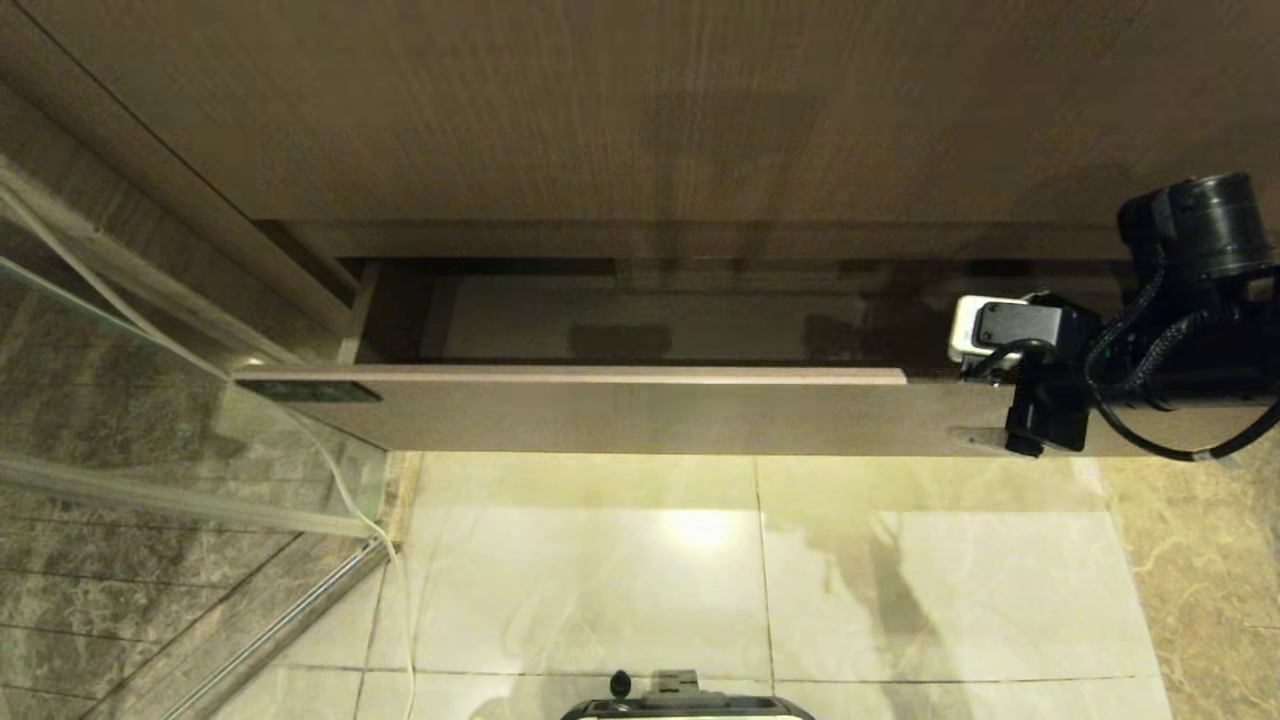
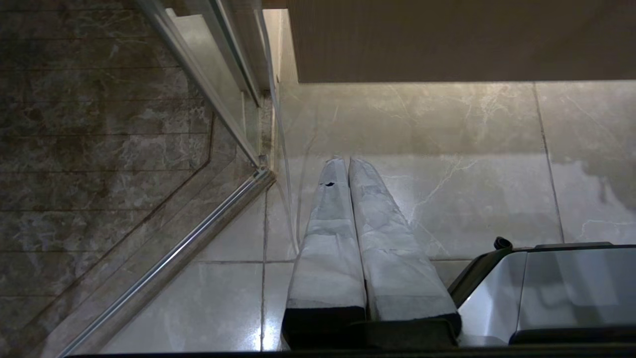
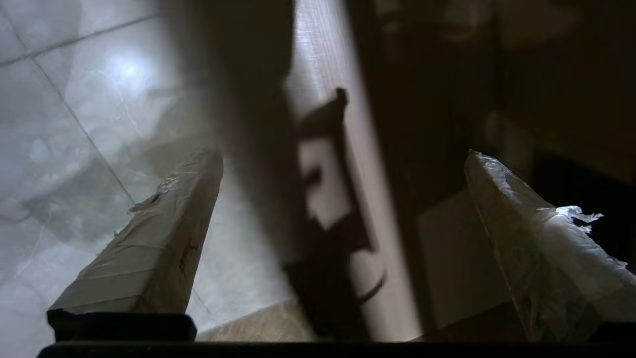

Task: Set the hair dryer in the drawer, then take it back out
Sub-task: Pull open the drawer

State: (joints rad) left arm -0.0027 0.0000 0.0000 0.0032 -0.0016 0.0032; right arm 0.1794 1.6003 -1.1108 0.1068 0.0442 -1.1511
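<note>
glass partition (image 1: 150, 400) at left, tiled floor (image 1: 760, 560) below. left gripper (image 2: 343, 164) parked over floor, fingers together. drawer (image 1: 640, 410) stood partly open, interior dark, no hair dryer visible in any view. right gripper (image 3: 343, 154) at drawer's right end, fingers wide apart straddling front panel's top edge, holding nothing. judgement: pull straight outward, keep inner finger behind edge, open drawer fully before fetching dryer.
</note>
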